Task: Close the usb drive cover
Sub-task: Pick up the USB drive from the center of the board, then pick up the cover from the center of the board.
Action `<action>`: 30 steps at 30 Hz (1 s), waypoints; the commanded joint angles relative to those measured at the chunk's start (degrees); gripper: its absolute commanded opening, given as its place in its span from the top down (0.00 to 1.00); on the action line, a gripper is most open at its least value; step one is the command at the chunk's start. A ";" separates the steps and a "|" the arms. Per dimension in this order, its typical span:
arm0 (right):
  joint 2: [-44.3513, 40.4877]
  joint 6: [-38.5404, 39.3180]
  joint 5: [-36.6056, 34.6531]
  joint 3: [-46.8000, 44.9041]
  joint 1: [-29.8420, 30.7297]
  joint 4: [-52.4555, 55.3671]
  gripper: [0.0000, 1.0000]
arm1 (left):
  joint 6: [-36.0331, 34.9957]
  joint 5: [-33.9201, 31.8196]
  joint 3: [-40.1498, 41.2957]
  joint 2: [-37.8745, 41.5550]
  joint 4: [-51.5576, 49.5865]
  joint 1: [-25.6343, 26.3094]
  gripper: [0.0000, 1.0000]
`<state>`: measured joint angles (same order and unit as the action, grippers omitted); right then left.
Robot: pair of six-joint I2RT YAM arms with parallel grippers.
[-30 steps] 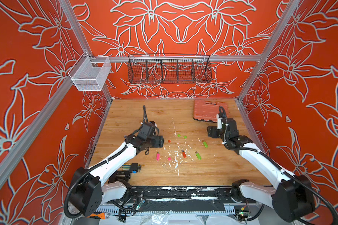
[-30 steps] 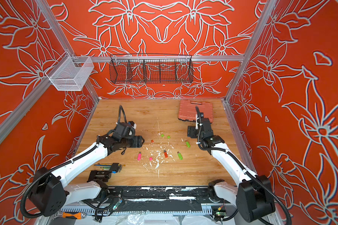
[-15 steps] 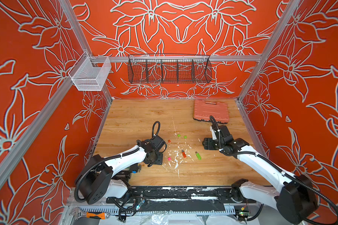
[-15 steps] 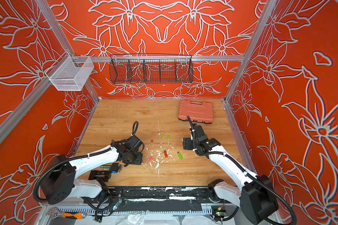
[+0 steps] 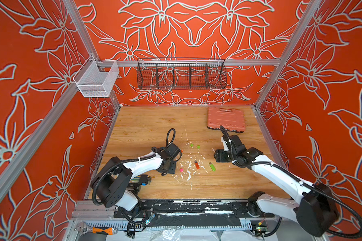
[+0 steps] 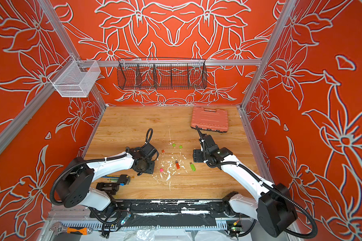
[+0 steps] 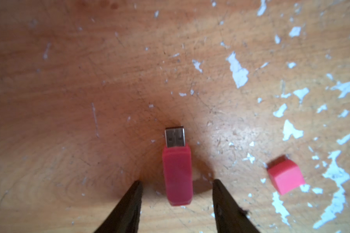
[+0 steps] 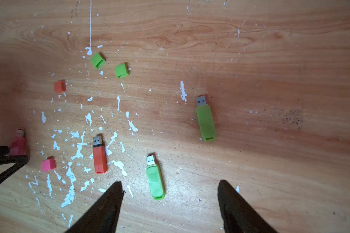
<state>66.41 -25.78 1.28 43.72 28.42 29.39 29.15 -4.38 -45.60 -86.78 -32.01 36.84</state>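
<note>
Looking at both top views, one sees that the left pincer has come down low over the surface. The pink usb drive, which lay in the open a second ago, is now hidden under it there. The pink cap lies just beside the pincer and has not moved. The right pincer has also come forward, toward the green usb drive.

In the left wrist view, the pink usb drive lies flat between the two fingers, with its metal plug bare and pointing away. This pincer is released. A gap remains on each side, so nothing is grasped yet. The cap sits apart, off to one side.

In the right wrist view, the right pincer stands wide and released. The tail of the green usb drive lies well below its fingers, untouched.

Probably the left arm will take the drive body first. The cover must still be fetched and pushed on.
</note>
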 commanded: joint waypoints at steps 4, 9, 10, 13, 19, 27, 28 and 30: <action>1.11 -1.85 -2.18 2.58 2.28 2.73 0.25 | -0.72 -1.22 -0.89 -2.94 0.02 0.08 0.55; 5.19 -4.82 -3.24 5.50 6.74 4.58 0.26 | -0.74 -0.10 -1.28 -3.40 -0.80 0.16 0.75; 6.35 -5.80 -3.33 6.13 7.96 4.54 0.26 | -0.73 -0.10 -1.40 -3.09 -1.39 0.16 0.78; 10.27 -8.50 -4.40 8.29 12.15 4.20 0.28 | -0.40 -0.45 -1.44 -1.15 -3.17 0.16 0.87; 21.73 -12.99 -5.25 16.30 20.84 5.21 0.30 | 2.49 -0.80 -4.01 7.89 -11.67 -3.03 0.94; 38.61 -12.46 -3.92 31.94 27.48 10.64 0.35 | 3.86 4.12 -5.56 27.76 -18.89 -14.44 0.94; 40.46 -12.04 -4.00 33.91 28.00 11.68 0.37 | 3.84 4.41 -5.43 29.57 -18.79 -14.43 0.94; 43.20 -11.45 -4.01 36.96 28.86 13.27 0.38 | 3.74 5.42 -5.17 32.88 -18.58 -14.43 0.94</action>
<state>106.98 -36.93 -2.37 77.12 56.27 37.30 31.86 -0.69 -51.00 -56.16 -47.22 22.55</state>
